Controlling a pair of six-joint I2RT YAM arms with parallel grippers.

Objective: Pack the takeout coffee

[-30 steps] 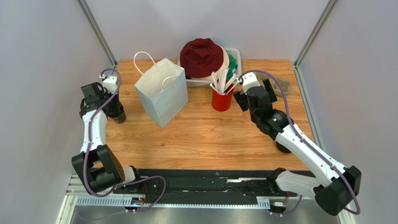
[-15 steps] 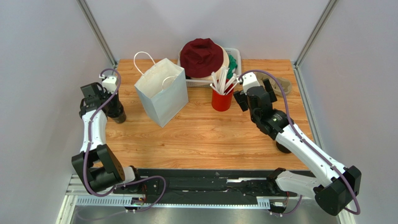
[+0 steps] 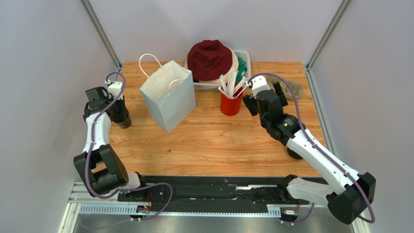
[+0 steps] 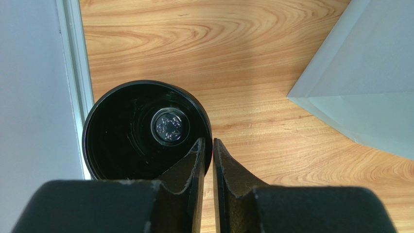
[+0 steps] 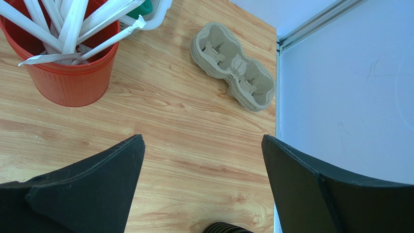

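The left fingers (image 4: pixel 187 187) straddle black cup (image 4: pixel 119 145) rim, grip unclear; right fingers (image 5: pixel 87 189) spread; base mark (image 4: pixel 170 127) illegible.

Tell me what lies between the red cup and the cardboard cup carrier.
Nothing. The right wrist view shows only bare wooden table between the red cup and the cardboard cup carrier.

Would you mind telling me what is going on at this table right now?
The left gripper is at a black lidless cup by the left edge of the table, fingers nearly together astride its rim; whether they grip it is unclear. The right gripper hangs wide open over bare wood between the red cup and a cardboard carrier. The white bag stands upright and open.
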